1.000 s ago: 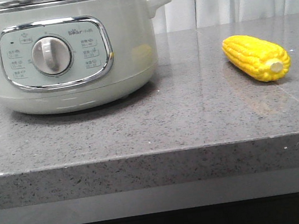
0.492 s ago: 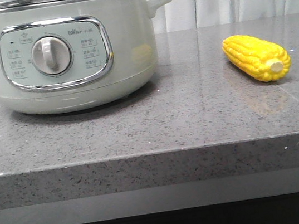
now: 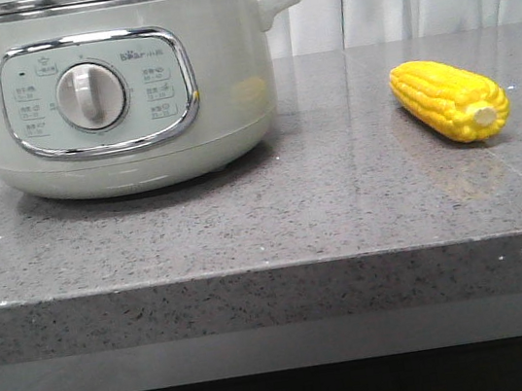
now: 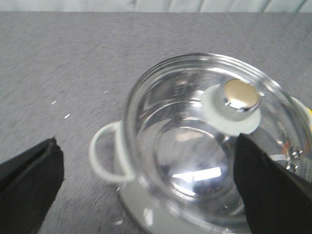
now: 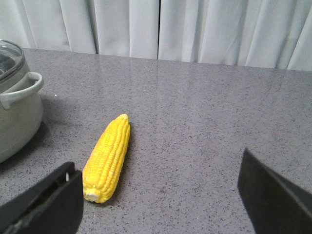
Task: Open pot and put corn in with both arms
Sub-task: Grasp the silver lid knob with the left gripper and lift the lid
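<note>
The pale grey-green pot (image 3: 117, 89) stands at the left of the counter in the front view, its lid on. In the left wrist view its glass lid (image 4: 195, 146) with a chrome knob (image 4: 239, 95) lies below my left gripper (image 4: 151, 190), which is open and above the pot; one side handle (image 4: 107, 156) shows. The yellow corn (image 3: 448, 99) lies on the counter to the right of the pot. In the right wrist view the corn (image 5: 108, 157) lies near my open right gripper (image 5: 161, 195), just beside its left finger. Neither gripper shows in the front view.
The grey speckled stone counter (image 3: 275, 223) has its front edge near the camera. White curtains (image 5: 161, 29) hang behind the counter. The pot's other side handle (image 5: 22, 90) shows at the edge of the right wrist view.
The front view has shifted very slightly; the pot and the corn lie where they were.
</note>
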You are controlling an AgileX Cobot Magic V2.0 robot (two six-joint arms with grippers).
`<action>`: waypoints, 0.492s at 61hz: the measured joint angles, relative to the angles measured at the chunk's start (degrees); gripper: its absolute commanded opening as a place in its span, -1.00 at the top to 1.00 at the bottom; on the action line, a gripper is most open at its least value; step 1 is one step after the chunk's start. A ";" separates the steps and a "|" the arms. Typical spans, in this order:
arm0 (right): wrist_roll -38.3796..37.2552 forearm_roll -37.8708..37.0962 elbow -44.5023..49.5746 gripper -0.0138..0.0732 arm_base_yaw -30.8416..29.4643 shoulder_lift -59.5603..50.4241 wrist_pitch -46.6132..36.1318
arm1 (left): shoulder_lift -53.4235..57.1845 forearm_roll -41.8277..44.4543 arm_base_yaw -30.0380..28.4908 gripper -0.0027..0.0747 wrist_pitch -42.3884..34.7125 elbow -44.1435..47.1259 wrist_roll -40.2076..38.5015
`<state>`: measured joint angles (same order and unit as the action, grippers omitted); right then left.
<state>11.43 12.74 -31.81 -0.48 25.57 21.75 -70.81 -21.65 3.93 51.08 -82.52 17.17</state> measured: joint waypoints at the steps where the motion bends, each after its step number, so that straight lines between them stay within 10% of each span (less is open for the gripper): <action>1: 0.00 0.00 0.00 -0.82 0.00 0.00 0.00 | -0.92 0.38 0.65 -0.83 0.17 -0.96 0.12; 30: 0.00 0.00 0.00 -0.82 0.00 0.00 0.00 | -25.56 12.73 18.80 -0.83 7.06 -27.07 -5.89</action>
<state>11.43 12.74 -31.81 -0.48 25.57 21.75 -96.38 -8.92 22.73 58.15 -109.59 11.27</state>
